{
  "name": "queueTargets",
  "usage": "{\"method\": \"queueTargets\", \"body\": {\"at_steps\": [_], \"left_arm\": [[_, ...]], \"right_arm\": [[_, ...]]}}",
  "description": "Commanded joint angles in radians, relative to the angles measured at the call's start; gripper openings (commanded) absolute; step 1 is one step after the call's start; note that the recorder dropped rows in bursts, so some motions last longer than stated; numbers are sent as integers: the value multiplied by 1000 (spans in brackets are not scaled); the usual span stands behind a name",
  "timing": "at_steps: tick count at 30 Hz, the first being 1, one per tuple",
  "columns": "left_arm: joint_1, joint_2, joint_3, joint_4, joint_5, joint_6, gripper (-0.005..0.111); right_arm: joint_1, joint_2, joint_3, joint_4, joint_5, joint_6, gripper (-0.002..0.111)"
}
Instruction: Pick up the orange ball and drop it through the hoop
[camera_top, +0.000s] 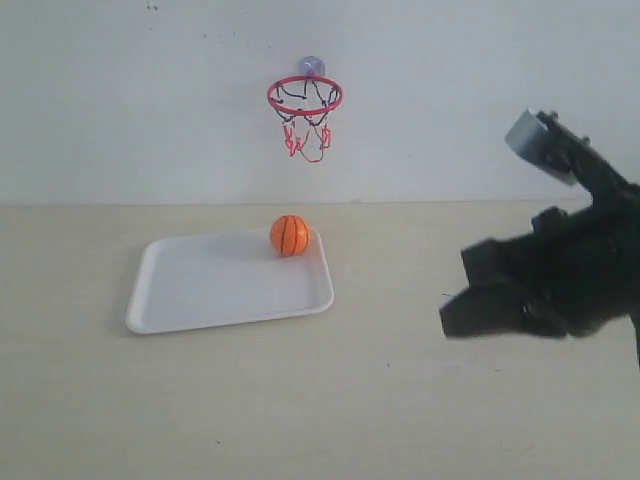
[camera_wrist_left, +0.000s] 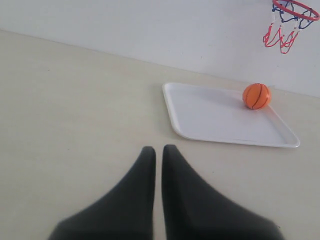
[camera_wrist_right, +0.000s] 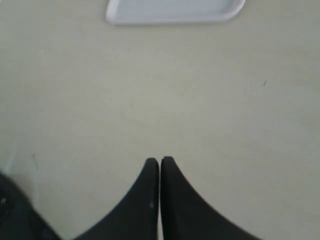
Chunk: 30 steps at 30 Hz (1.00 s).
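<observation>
Exterior view: grab + drop done, orange ball (camera_top: 290, 235) sits on tray (camera_top: 200, 290) nr far edge of worktop (camera_top: 400, 400), below hoop (camera_top: 305, 97); left end effector (camera_wrist_left: 158, 148) & right end effector (camera_wrist_right: 159, 161) both closed, empty; only right arm's retreat left to do

I see tray (camera_top: 200, 285) on bench (camera_top: 300, 400), ball (camera_top: 290, 235) in tray's far right corner, hoop (camera_top: 305, 111) on wall (camera_top: 150, 100) above, right pincer (camera_wrist_right: 159, 161) well right of tray.

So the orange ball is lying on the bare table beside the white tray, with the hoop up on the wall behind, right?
Not quite. The orange ball rests on the white tray itself, near its far corner, not beside it. The exterior view shows this, and the left wrist view agrees. The hoop is indeed mounted up behind it.
</observation>
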Motion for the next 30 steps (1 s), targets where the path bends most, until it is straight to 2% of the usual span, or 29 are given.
{"method": "queueTargets", "body": {"at_steps": [1, 6, 22, 27, 30], "left_arm": [[3, -3, 4, 1, -4, -6, 4], [3, -3, 4, 1, -4, -6, 4], [3, -3, 4, 1, -4, -6, 4], [3, -3, 4, 1, -4, -6, 4], [3, -3, 4, 1, -4, -6, 4]], "right_arm": [[-1, -42, 82, 5, 157, 4, 0], [-1, -40, 95, -2, 229, 4, 0], [-3, -40, 95, 3, 198, 2, 0], [-3, -57, 95, -8, 183, 2, 0], [-3, -124, 95, -64, 93, 1, 0]]}}
